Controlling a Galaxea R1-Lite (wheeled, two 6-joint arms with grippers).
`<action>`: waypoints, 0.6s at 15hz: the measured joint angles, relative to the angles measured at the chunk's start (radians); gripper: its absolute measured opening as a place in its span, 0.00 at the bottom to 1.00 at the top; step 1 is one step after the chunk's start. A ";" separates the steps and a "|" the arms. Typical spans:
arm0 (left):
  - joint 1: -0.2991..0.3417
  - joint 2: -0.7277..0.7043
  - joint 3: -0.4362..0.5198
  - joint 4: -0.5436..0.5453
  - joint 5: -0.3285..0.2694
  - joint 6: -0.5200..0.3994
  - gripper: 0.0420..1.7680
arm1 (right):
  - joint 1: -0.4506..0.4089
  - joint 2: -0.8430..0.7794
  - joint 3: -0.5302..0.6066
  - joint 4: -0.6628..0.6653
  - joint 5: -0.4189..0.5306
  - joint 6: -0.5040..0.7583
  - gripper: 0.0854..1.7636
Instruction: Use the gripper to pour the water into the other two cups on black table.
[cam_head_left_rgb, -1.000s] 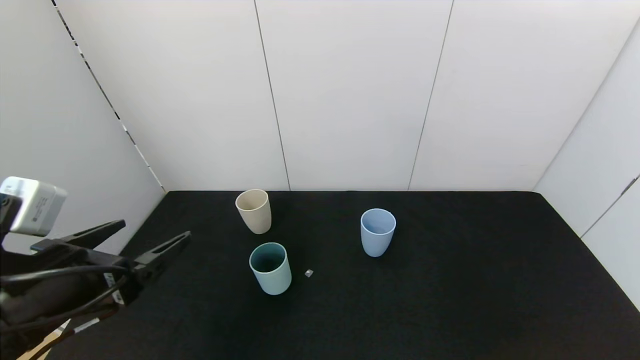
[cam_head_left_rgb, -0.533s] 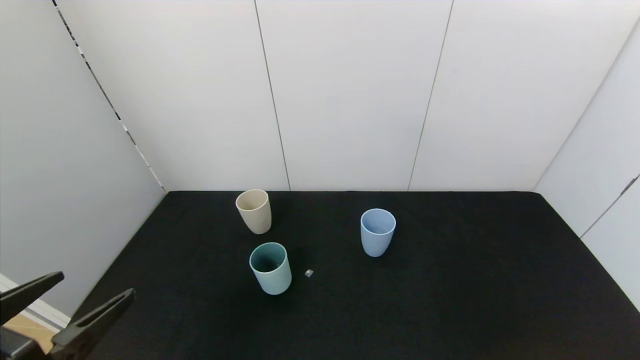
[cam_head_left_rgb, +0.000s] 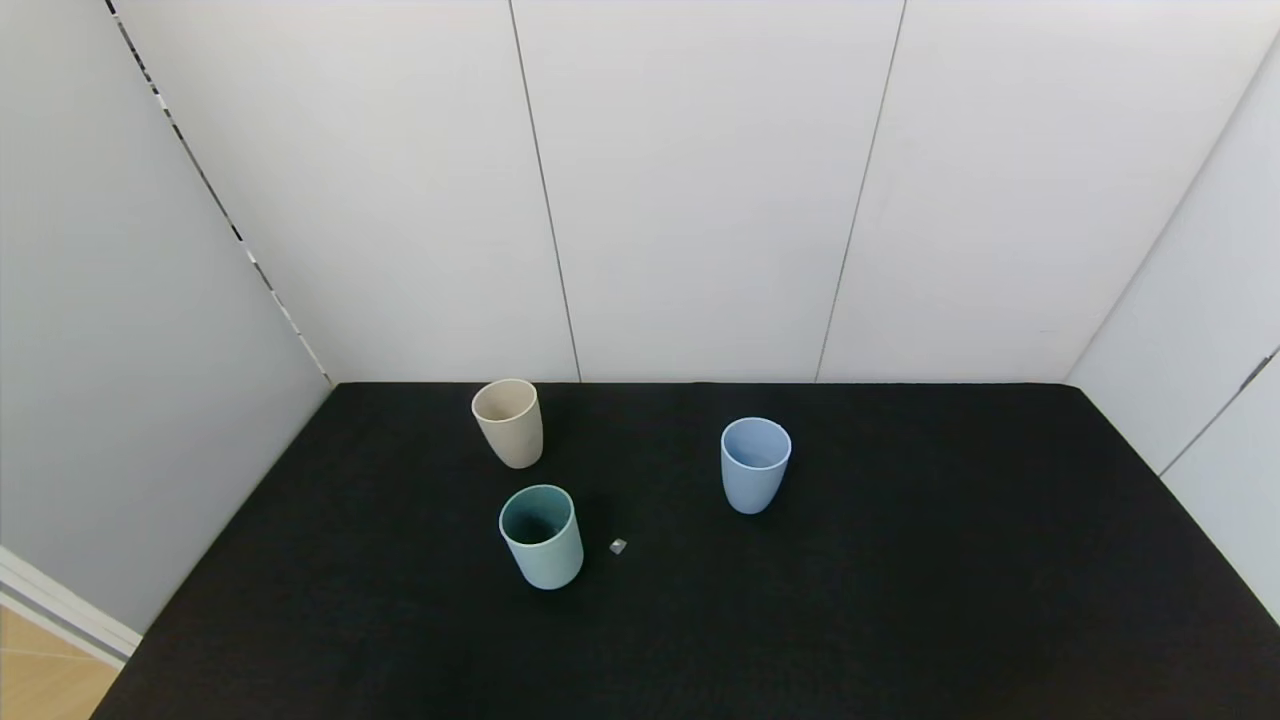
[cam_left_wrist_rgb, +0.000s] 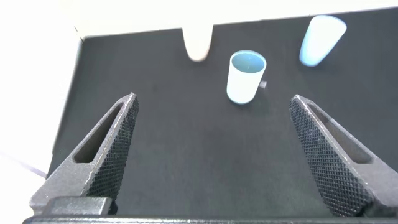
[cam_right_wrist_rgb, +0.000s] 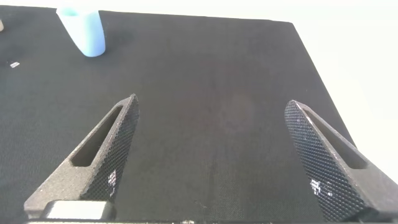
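Note:
Three tumblers stand upright on the black table (cam_head_left_rgb: 900, 600). The teal-green cup (cam_head_left_rgb: 541, 535) with a dark inside is nearest, the light blue cup (cam_head_left_rgb: 755, 463) is to its right and farther back, and the beige cup (cam_head_left_rgb: 509, 421) is at the back left. Neither arm shows in the head view. My left gripper (cam_left_wrist_rgb: 213, 102) is open and empty over the near left part of the table, well short of the teal-green cup (cam_left_wrist_rgb: 244, 76). My right gripper (cam_right_wrist_rgb: 211, 106) is open and empty over the right part of the table, far from the light blue cup (cam_right_wrist_rgb: 83, 30).
A small grey bit (cam_head_left_rgb: 618, 546) lies on the table just right of the teal-green cup. White panel walls close in the table at the back and both sides. A strip of wooden floor (cam_head_left_rgb: 45, 680) shows past the table's near left corner.
My left arm has drawn back down and to the left, out of the head view. The cups have not moved.

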 joint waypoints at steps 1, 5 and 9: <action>0.001 -0.041 0.011 0.010 -0.003 0.000 0.97 | 0.000 0.000 0.000 0.000 0.000 0.000 0.97; 0.007 -0.187 0.037 0.107 -0.015 0.001 0.97 | 0.000 0.000 0.000 0.000 0.000 0.000 0.97; 0.010 -0.308 0.077 0.152 -0.041 0.004 0.97 | 0.000 0.000 0.000 0.000 0.000 0.000 0.97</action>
